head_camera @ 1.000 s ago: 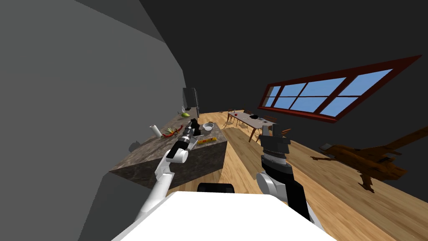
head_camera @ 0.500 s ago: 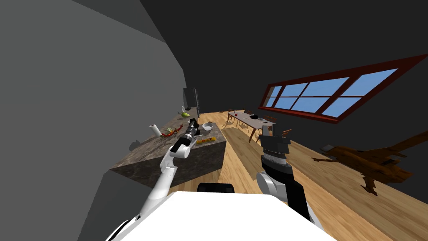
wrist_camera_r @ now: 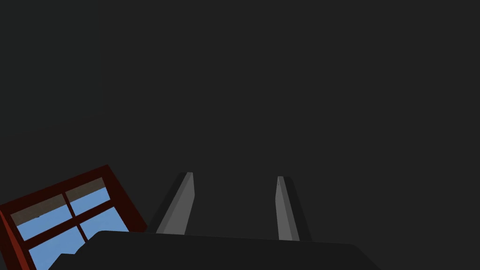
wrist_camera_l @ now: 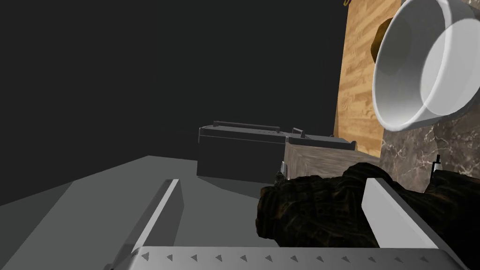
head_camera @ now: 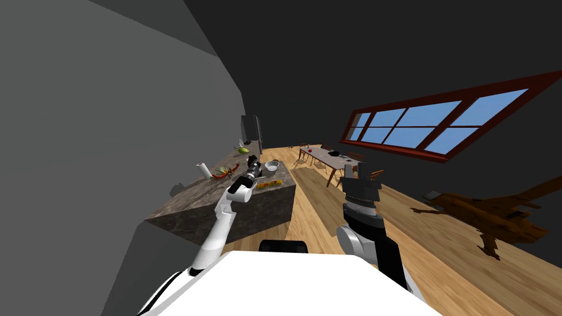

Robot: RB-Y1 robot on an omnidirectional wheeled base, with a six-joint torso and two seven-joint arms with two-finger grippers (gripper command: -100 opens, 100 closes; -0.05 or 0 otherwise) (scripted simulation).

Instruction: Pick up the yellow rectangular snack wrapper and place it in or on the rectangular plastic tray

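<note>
The yellow wrapper (head_camera: 267, 185) lies flat on the marble counter (head_camera: 192, 206), near its right edge. My left arm reaches out over the counter, and my left gripper (head_camera: 253, 161) hangs a little beyond the wrapper, between it and a white bowl (head_camera: 273, 165). In the left wrist view the left gripper (wrist_camera_l: 272, 199) is open with nothing held. A dark, lumpy brown-black thing (wrist_camera_l: 318, 213) lies just behind one finger (wrist_camera_l: 389, 218), with the white bowl (wrist_camera_l: 422, 65) past it. My right gripper (head_camera: 357, 170) is raised over the floor and stands open (wrist_camera_r: 233, 180). I cannot make out a tray with certainty.
On the counter's left side stand a white paper roll (head_camera: 203, 171) and red and green items (head_camera: 222, 174). A dark fridge (head_camera: 251, 131) stands at the counter's far end. A dining table (head_camera: 329, 158) with chairs is on the wooden floor to the right.
My left arm has stretched further forward over the counter, carrying the gripper away from me toward the bowl. The right arm has not moved.
</note>
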